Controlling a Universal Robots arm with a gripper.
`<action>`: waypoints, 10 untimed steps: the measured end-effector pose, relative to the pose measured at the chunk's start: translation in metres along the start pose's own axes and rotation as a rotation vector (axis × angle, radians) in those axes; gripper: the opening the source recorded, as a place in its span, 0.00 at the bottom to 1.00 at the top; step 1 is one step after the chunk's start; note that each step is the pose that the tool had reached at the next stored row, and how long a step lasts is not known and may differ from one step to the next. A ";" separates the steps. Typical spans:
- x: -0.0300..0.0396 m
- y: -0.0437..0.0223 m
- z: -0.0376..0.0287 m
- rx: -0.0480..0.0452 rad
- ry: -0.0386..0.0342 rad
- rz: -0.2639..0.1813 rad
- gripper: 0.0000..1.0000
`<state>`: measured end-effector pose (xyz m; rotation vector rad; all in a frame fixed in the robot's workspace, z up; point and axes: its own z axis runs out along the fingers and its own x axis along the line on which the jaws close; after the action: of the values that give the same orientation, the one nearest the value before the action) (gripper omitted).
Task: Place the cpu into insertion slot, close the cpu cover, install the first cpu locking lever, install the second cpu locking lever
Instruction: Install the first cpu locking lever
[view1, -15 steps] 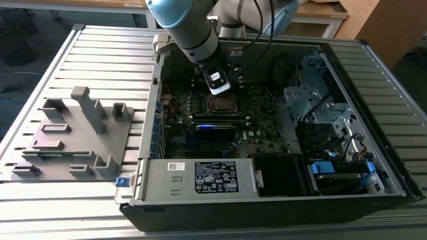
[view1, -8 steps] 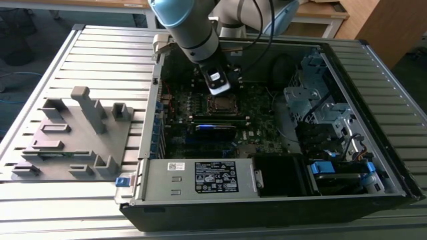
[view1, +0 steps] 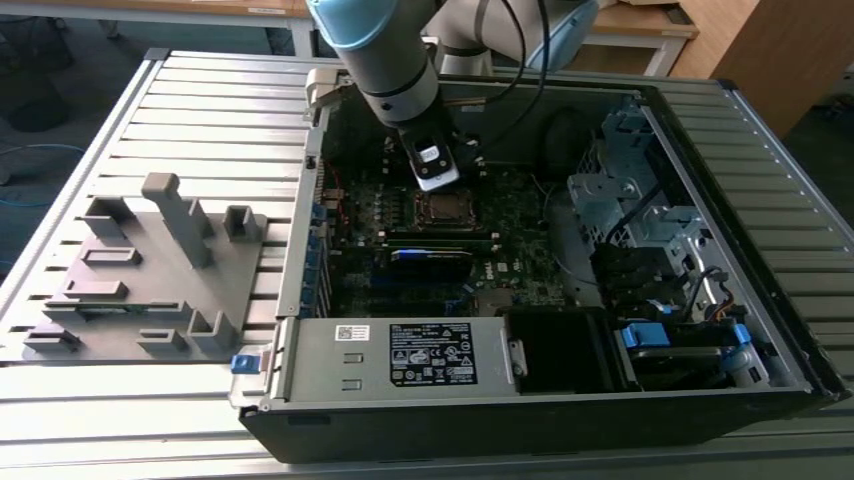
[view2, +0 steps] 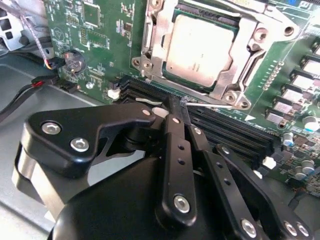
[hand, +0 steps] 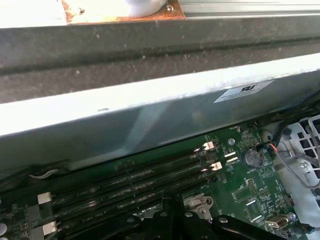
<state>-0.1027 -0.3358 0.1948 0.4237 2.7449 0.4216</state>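
Observation:
The cpu, dull silver, lies flat in the insertion slot on the green motherboard. The silver cpu cover is down over it, framing its edges. A thin metal locking lever runs along the socket's side nearest the memory slots. My gripper has its black fingers shut together, tips right at the lever's end; whether they pinch it is unclear. In the exterior view the gripper hangs just behind the socket inside the open computer case. Its fingers sit beside the memory slots in the first wrist view.
Long black memory slots run beside the socket. A coin battery and loose cables lie nearby. The case wall stands close behind the gripper. A power supply, a drive cage and a grey fixture surround the work area.

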 end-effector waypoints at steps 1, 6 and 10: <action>-0.0003 0.0000 0.0006 0.0009 0.0031 0.001 0.11; -0.0023 0.0007 0.0028 0.0082 0.0222 0.006 0.11; -0.0028 0.0009 0.0033 0.0082 0.0224 0.006 0.11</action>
<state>-0.0988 -0.3351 0.1929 0.4315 2.7686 0.4191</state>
